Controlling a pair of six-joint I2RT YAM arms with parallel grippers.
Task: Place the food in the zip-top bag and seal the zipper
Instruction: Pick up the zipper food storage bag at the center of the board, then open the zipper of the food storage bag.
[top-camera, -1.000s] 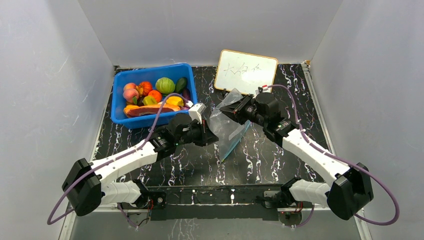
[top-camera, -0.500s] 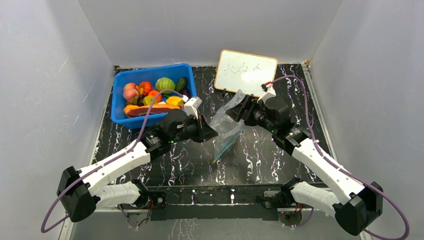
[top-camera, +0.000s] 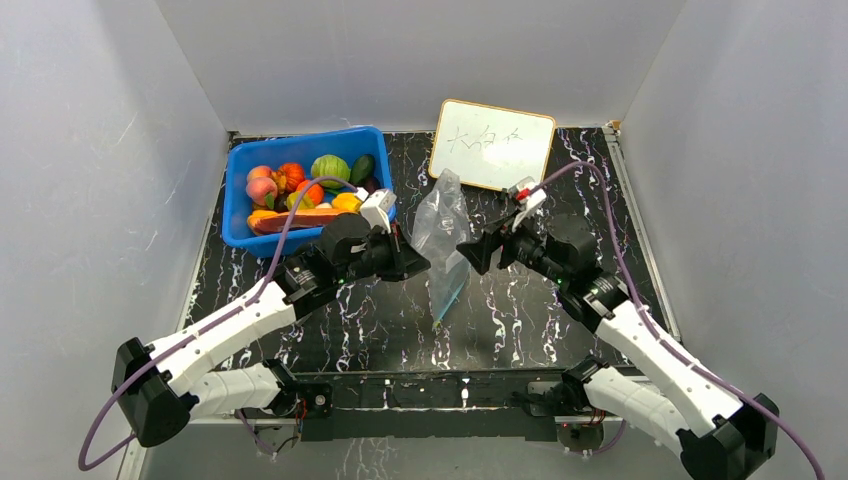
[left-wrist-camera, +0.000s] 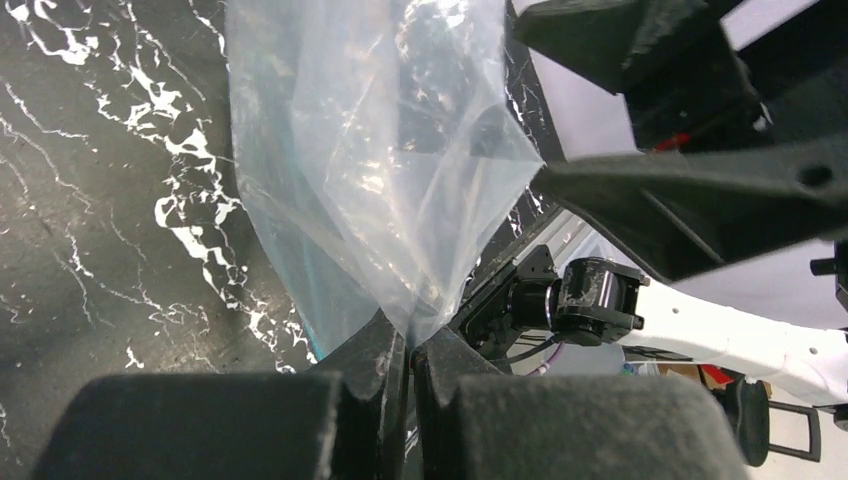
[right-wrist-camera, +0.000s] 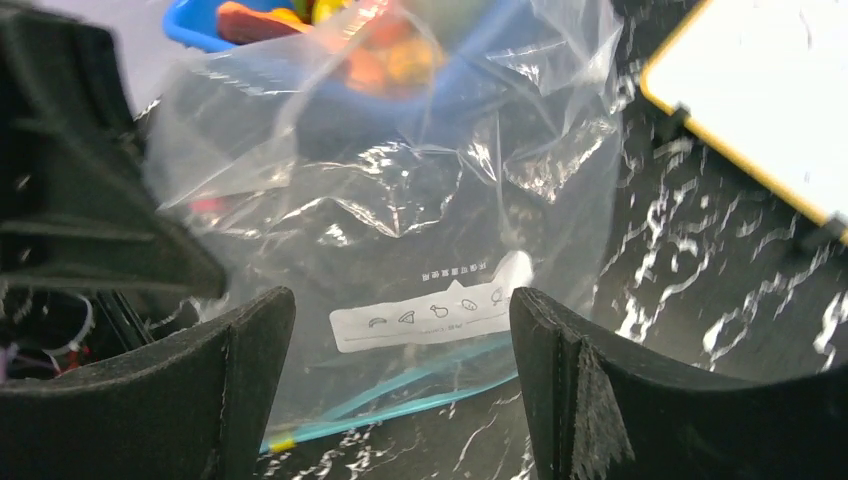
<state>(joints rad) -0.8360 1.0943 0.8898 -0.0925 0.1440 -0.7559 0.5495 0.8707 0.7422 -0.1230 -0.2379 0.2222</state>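
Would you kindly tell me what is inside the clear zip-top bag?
The zip-top bag looks empty; through its film a white printed label and the bin and food behind appear. The food lies in the blue bin. The fold pinched in the left gripper is visible.

bag (top-camera: 443, 215) x1; bin (top-camera: 236, 205) x1; whtbd (top-camera: 492, 143) x1; peaches (top-camera: 259, 173) (top-camera: 262, 189) x2; grn fruit (top-camera: 330, 168) x1

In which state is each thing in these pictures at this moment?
zip-top bag: held up, empty.
zipper: at the lower end; open or sealed, cannot tell.
food: in the blue bin.
left gripper: jaws shut on the zip-top bag.
right gripper: jaws open, facing the zip-top bag.
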